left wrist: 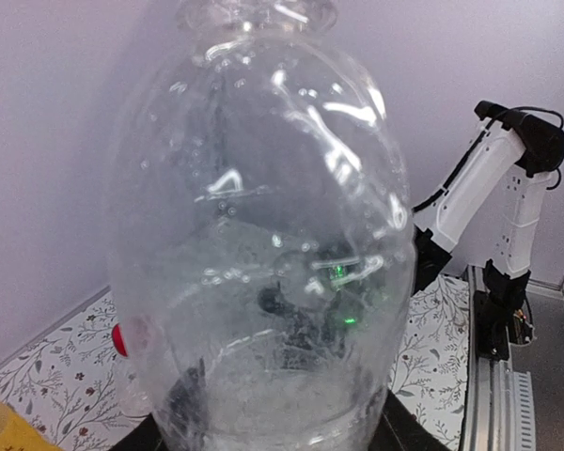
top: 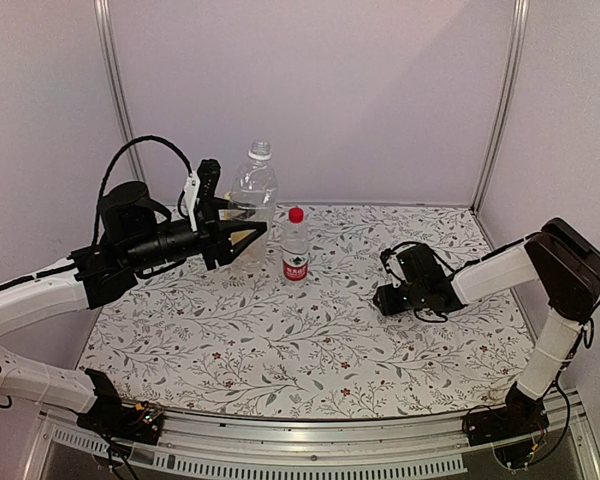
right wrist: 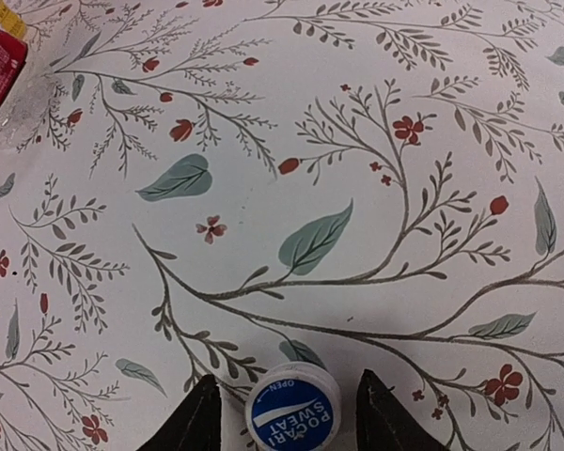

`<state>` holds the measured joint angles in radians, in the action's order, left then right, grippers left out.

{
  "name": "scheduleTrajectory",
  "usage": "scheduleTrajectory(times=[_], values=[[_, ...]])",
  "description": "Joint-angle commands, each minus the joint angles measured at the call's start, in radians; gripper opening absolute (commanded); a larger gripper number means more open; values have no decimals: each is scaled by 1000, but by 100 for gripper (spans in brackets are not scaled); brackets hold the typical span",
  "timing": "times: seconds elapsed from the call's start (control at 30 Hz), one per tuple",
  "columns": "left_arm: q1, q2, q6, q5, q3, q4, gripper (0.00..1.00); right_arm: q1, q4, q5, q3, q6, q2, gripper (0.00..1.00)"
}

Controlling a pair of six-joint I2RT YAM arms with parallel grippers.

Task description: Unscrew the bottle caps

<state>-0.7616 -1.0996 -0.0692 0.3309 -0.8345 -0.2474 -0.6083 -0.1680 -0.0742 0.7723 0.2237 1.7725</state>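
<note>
The Pocari Sweat cap (right wrist: 292,412) lies on the surface (right wrist: 357,141) between the parted fingers of my right hand (right wrist: 288,390), while my left hand (top: 244,232) clamps the clear bottle (top: 255,190) steady.

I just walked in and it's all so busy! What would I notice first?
Probably the big clear plastic bottle at the back left, in the left claw. Then the small round blue-white plastic cap lying on the flowery table inside the open right claw.
</note>
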Motion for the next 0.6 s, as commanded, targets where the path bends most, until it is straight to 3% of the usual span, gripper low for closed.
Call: scheduleTrajectory(times=[0.0, 0.27, 0.57], values=[[-5, -4, 18, -6, 12, 4, 51, -3, 45, 12, -16, 15, -50, 54], [-16, -28, 39, 6, 8, 14, 51, -61, 186, 4, 98, -9, -220, 81], [-36, -60, 67, 7, -4, 43, 52, -132, 264, 293, 297, -104, -446, 92]])
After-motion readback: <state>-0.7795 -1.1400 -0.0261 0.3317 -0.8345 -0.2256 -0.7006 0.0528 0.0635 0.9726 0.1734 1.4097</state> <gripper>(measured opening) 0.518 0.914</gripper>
